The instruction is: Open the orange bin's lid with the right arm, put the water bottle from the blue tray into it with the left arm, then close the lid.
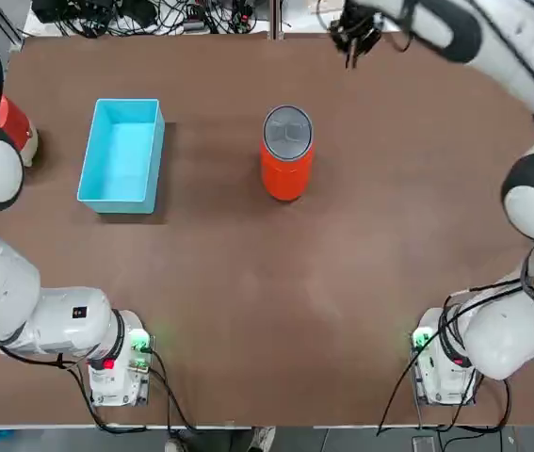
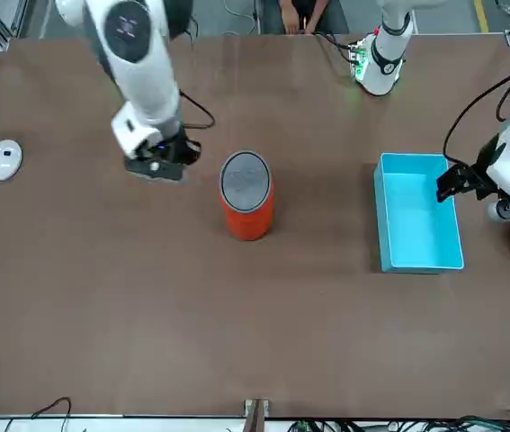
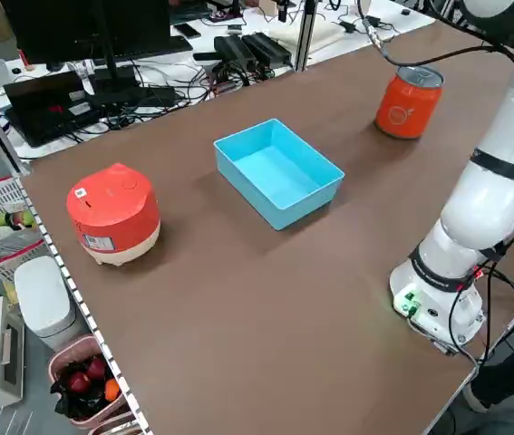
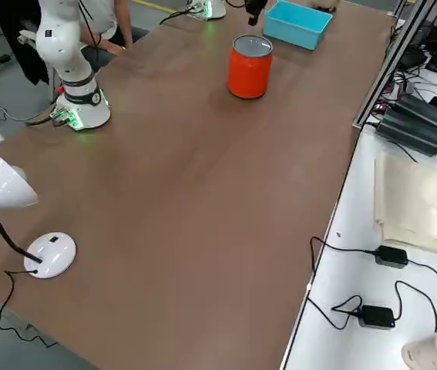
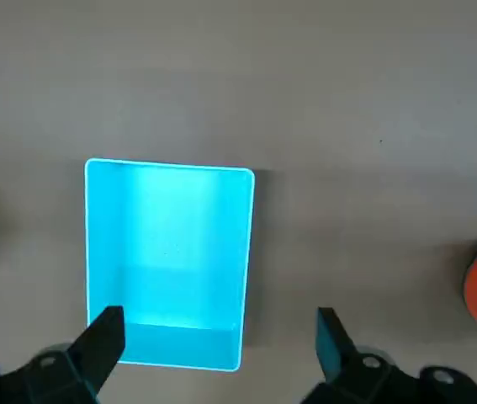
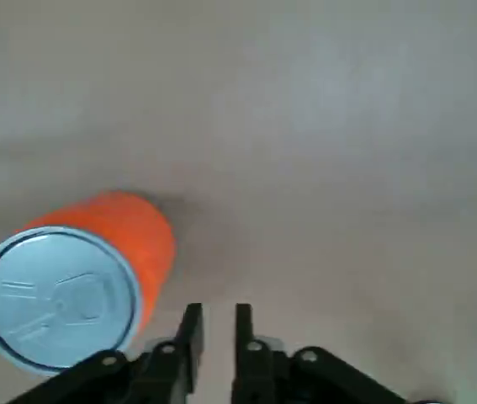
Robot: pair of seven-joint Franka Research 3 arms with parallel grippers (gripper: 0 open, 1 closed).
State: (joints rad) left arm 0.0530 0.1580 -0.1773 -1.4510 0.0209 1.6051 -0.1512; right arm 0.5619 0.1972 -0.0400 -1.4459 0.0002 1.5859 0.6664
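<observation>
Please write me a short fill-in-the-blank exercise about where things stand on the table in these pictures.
1. The blue tray holds no bottle; it is ____.
2. The lid of the orange bin is ____.
3. In its own wrist view, the fingers of the left gripper stand wide ____, above the tray.
4. The right gripper hovers beside the bin with its fingers nearly ____.

Missing words: empty; closed; open; shut

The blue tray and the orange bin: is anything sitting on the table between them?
No. In the top view the stretch between the blue tray and the orange bin is bare brown table. The tray itself holds nothing.
</observation>
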